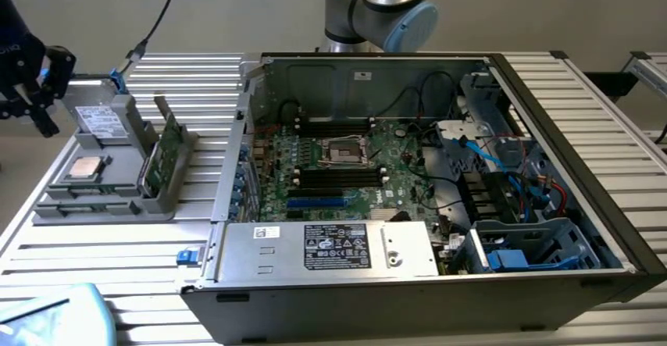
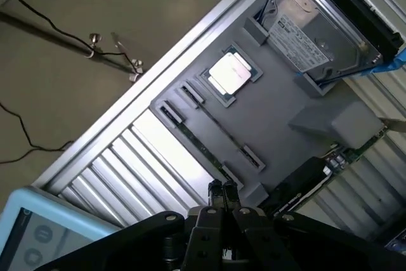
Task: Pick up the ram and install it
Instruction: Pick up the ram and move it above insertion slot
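Holding my jaws (image 2: 222,190) pressed together, gripping nothing. Hovering over the grey tray (image 2: 279,112). The ram (image 2: 200,145) is standing edge-on in its slot, one end just beyond my tips.

Risk: going down like this, I am likely striking its top edge or the end clip (image 2: 230,175) rather than straddling it. Gripping at that end risks tilting it.

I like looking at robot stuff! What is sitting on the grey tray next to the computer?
On the grey tray sit a silver chip, a hard drive, the slim ram on its edge and a taller green board. Whatever is under the hard drive is covered.
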Robot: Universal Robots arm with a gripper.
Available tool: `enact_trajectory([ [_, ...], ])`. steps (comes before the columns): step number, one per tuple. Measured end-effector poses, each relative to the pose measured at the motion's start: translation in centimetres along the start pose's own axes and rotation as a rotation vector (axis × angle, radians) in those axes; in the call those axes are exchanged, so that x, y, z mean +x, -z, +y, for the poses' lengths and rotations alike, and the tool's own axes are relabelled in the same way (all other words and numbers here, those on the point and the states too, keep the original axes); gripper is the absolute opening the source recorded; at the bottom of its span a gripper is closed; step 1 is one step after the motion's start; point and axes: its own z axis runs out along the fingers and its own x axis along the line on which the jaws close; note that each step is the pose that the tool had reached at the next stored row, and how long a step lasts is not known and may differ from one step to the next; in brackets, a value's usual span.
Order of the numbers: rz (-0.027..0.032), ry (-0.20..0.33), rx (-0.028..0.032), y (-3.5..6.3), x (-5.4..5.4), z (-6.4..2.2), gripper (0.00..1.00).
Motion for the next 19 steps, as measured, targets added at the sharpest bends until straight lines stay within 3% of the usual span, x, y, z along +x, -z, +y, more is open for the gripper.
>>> enact_trajectory([
  [19,0.016,0.344,0.0147,-0.07,0.0,0.0,0.11],
])
